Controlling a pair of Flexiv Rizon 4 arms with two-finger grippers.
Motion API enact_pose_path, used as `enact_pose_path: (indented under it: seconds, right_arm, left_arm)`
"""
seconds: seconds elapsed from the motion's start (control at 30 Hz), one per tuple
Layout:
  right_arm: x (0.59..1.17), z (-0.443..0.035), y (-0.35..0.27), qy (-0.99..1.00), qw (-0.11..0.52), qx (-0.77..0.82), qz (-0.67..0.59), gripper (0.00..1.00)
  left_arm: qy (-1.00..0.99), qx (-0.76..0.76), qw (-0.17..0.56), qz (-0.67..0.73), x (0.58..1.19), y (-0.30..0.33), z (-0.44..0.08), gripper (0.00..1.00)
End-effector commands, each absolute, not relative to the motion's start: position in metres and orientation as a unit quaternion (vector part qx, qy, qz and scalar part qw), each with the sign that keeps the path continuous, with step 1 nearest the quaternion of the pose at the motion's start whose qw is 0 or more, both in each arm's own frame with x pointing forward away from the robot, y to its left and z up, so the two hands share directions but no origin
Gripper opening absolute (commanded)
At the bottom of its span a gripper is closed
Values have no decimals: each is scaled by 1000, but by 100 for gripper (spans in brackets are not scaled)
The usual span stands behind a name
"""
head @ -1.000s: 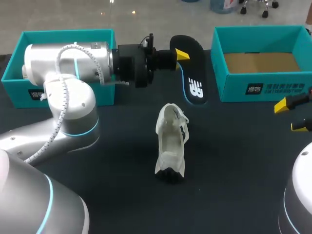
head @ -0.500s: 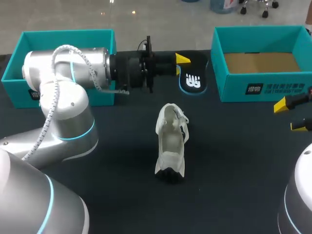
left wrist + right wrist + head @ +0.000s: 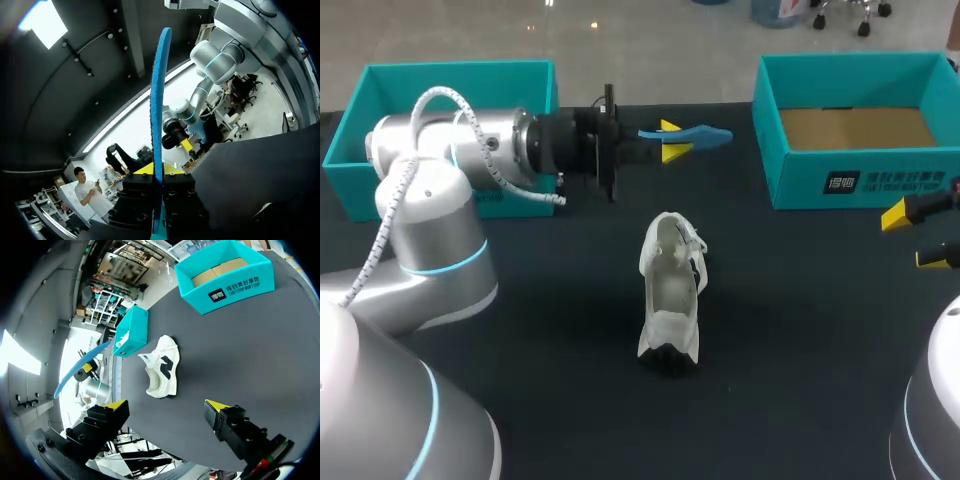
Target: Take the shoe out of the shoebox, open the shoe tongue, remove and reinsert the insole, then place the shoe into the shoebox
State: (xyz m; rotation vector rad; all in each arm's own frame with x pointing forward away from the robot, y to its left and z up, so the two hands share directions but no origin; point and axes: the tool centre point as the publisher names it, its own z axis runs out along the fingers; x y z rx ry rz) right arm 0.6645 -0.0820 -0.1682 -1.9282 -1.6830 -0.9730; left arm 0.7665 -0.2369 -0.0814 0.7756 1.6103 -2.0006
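Two teal boxes sit on the dark table (image 3: 520,330) beyond the shoe (image 3: 672,300): the left box (image 3: 450,68) off to its left, the right box (image 3: 800,180) off to its right, cardboard floor showing. The white shoe stands on its sole mid-table. Beyond it, above the table, the left gripper (image 3: 670,140) is clamped on the blue insole (image 3: 705,134), seen edge-on. Well to the shoe's right, the right gripper (image 3: 917,237) hangs with fingers spread, holding nothing.
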Motion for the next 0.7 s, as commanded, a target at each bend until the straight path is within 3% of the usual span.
enact_pose_path:
  seconds: [0.03, 0.23, 0.7]
  right_arm:
    - [653, -166, -83, -599, 194, -693, -352, 100]
    - [653, -166, -83, -599, 194, -693, -352, 100]
    - [653, -166, -83, -599, 194, -693, -352, 100]
  left_arm:
    - [581, 287, 223, -728, 773, -239, -82, 0]
    - [581, 287, 223, -728, 773, -239, -82, 0]
    - [629, 248, 147, -722, 725, -218, -104, 0]
